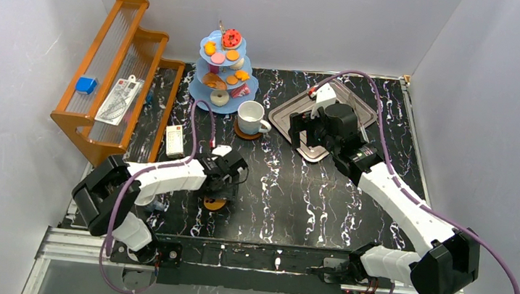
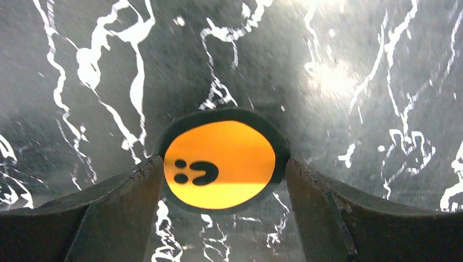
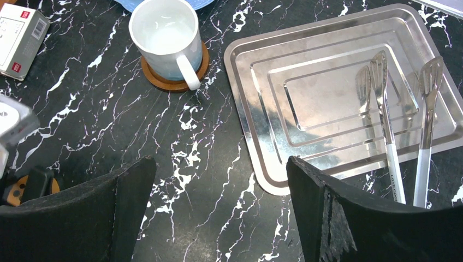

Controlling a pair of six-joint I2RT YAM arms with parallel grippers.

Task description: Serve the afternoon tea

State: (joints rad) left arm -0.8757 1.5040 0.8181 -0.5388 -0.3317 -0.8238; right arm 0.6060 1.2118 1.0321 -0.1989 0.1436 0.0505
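Since the orange paw-print coaster (image 2: 219, 164) lies flat on the table (image 2: 355, 82) directly beneath my left gripper (image 2: 224, 166), centred between its parted jaws, I judge closing across its round rim comes next, unless they grip it already, which I cannot tell.

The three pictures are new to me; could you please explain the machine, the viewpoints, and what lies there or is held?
This is a robot: a left arm and a right arm bolted at the near edge of a black marble table, each with a two-finger gripper. The wide picture comes from a fixed overhead camera; the other two from wrist cameras, with dark fingers in view. On it: a blue three-tier stand of pastries, a white mug on a brown saucer, a silver tray with tongs, an orange wooden rack. The left gripper straddles an orange paw-print coaster; whether it grips, I cannot tell. The right gripper is open, holding nothing.
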